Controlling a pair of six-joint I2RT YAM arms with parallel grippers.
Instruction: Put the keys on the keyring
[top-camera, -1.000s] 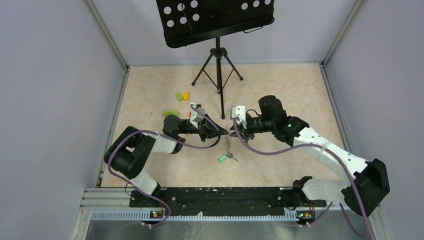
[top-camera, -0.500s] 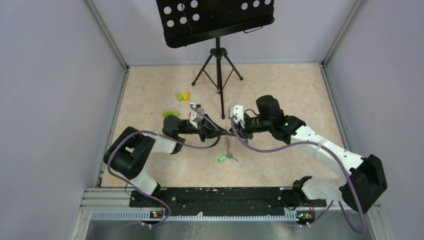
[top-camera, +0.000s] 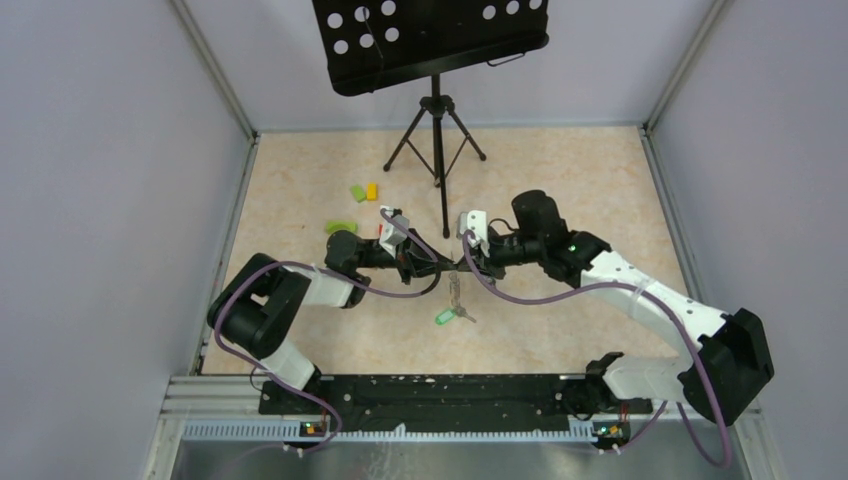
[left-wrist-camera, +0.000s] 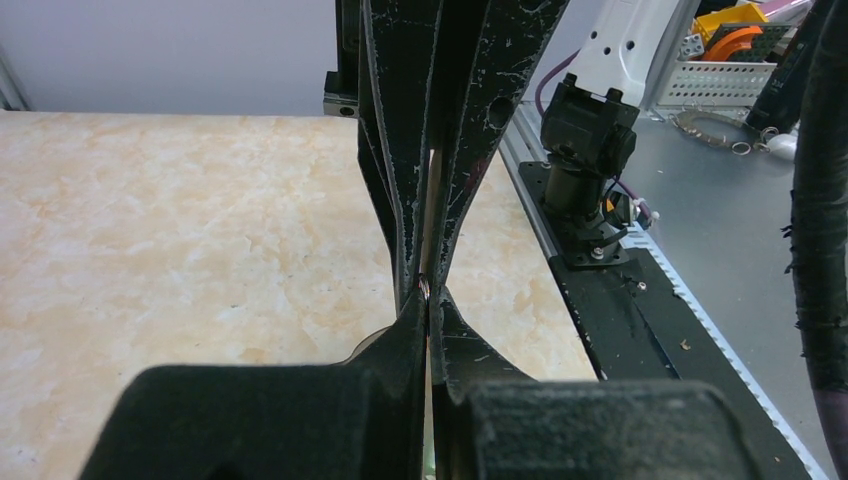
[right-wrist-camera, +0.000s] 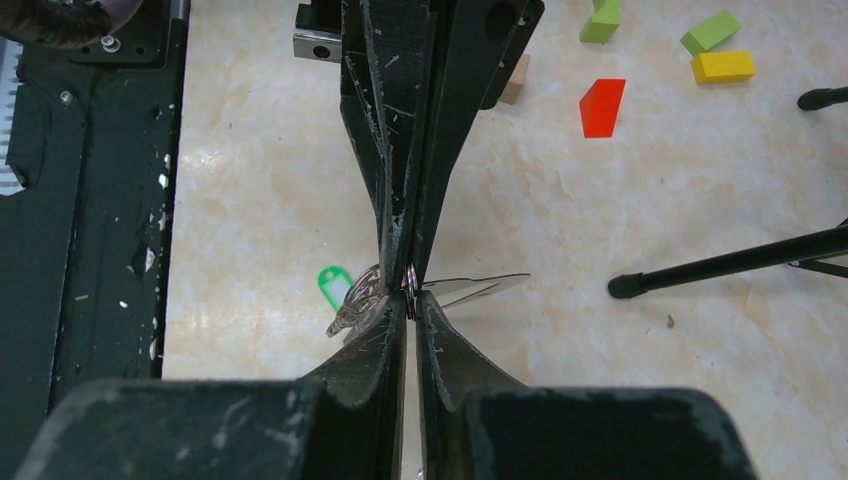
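Note:
My two grippers meet tip to tip above the middle of the table. The left gripper (top-camera: 446, 267) (left-wrist-camera: 428, 302) is shut on the keyring (left-wrist-camera: 425, 289), a thin metal ring seen edge-on. From the other side, the right gripper (top-camera: 463, 266) (right-wrist-camera: 411, 300) has its jaws drawn in on the same keyring (right-wrist-camera: 410, 284). A key with a green tag (right-wrist-camera: 335, 285) (top-camera: 444, 317) hangs beneath the ring on a short chain (top-camera: 455, 291). In the right wrist view a patterned metal piece (right-wrist-camera: 358, 302) and a flat silver blade (right-wrist-camera: 480, 286) stick out either side of the fingertips.
A black music stand's tripod (top-camera: 436, 130) stands behind the grippers, one leg (right-wrist-camera: 730, 262) reaching close to the right gripper. Green (top-camera: 357, 192), yellow (top-camera: 371, 190) and red (right-wrist-camera: 602, 106) blocks lie at the back left. A black rail (top-camera: 430, 395) runs along the near edge.
The right gripper has slid slightly left against the left gripper's tips and narrowed its jaws onto the ring. The left arm and the hanging key have not moved.

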